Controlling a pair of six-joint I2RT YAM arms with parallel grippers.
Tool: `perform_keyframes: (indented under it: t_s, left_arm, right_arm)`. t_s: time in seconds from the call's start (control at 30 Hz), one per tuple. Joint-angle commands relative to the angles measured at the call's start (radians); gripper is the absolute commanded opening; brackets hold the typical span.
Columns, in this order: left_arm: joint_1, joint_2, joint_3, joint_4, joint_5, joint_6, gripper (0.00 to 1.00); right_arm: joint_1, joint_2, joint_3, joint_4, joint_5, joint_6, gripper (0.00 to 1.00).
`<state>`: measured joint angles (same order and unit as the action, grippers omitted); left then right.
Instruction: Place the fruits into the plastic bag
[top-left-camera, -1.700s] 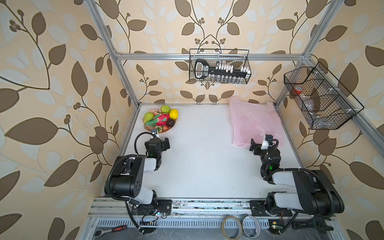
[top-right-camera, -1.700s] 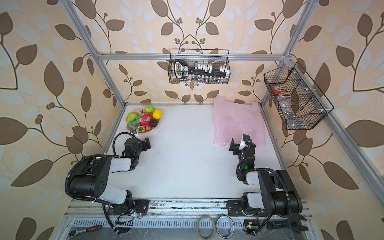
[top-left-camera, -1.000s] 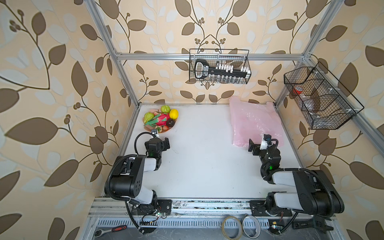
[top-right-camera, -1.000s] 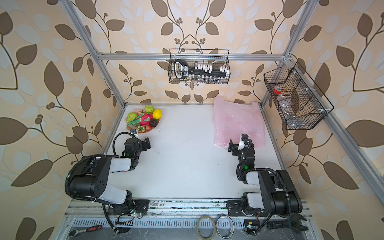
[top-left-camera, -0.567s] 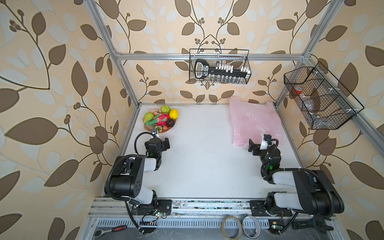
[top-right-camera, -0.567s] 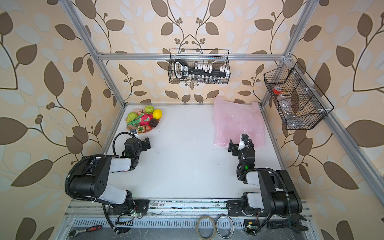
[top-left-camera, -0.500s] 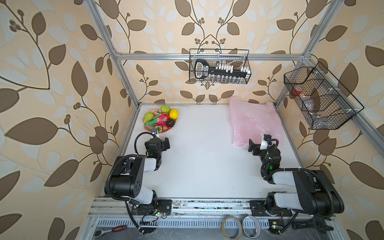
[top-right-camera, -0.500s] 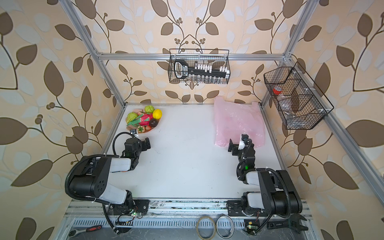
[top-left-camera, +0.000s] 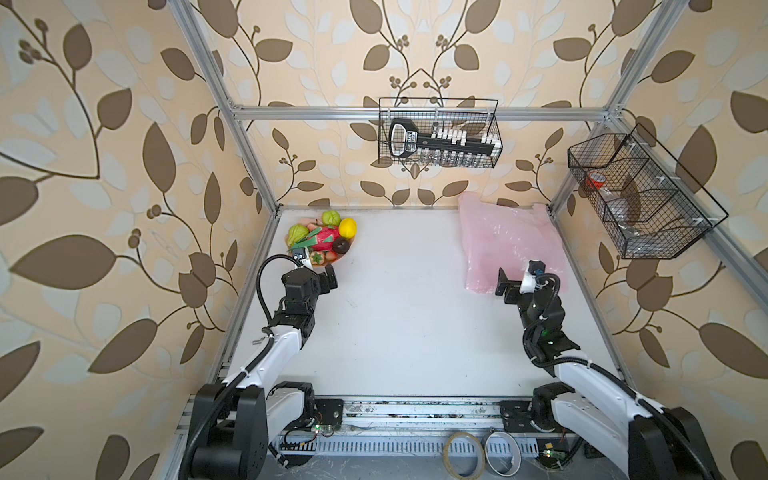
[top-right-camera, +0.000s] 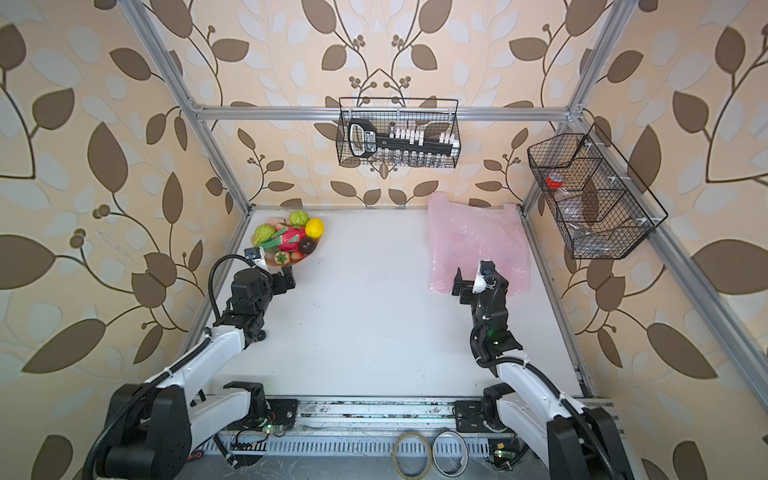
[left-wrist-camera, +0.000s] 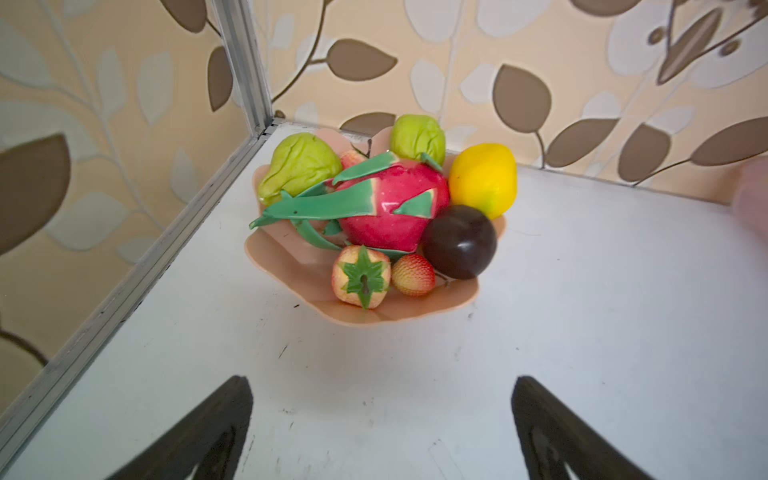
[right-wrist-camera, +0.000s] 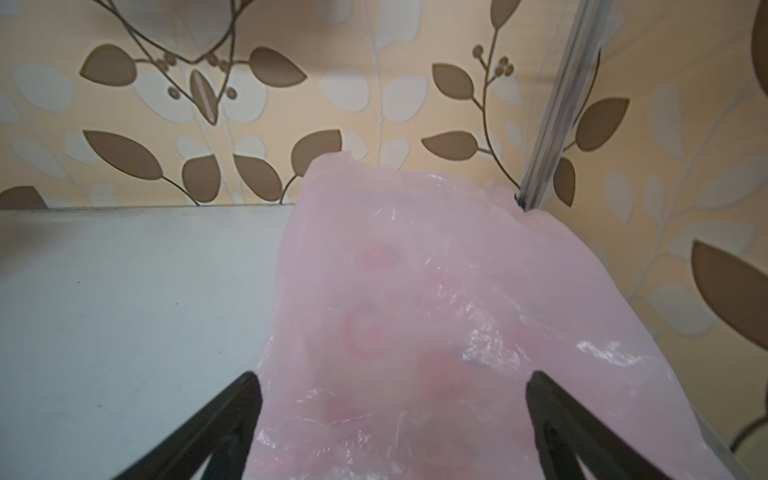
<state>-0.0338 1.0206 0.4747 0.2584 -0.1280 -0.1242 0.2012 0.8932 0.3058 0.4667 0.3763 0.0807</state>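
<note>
Fruits sit heaped in the peach dish at the far left corner of the bench, the plastic bag lies flat near the far right corner, and I see my left end effector and right end effector both spread wide, grasping nothing.

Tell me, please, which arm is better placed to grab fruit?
Left, likely: the open left pincer faces the peach scalloped dish of toy fruits; the right pincer is at the pink plastic bag.
</note>
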Motion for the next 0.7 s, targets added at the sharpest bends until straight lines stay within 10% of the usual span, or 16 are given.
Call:
perform_keyframes:
  t_s: [0.0,0.27,0.67]
  left_arm:
    - [-0.011,-0.089,0.110,-0.277,0.102,-0.083,0.99]
    - [-0.084,-0.202,0.313,-0.698,0.219,-0.249,0.99]
    - [-0.303,-0.341,0.394,-0.981,0.184,-0.308,0.99]
  right_arm:
    - [0.018,-0.102,0.095,-0.384,0.079,0.133,1.00]
    - [0.058,-0.312,0.246,-0.831,-0.160,0.355,1.00]
    - [0.275,-0.458,0.378,-1.236,-0.130,0.536,1.00]
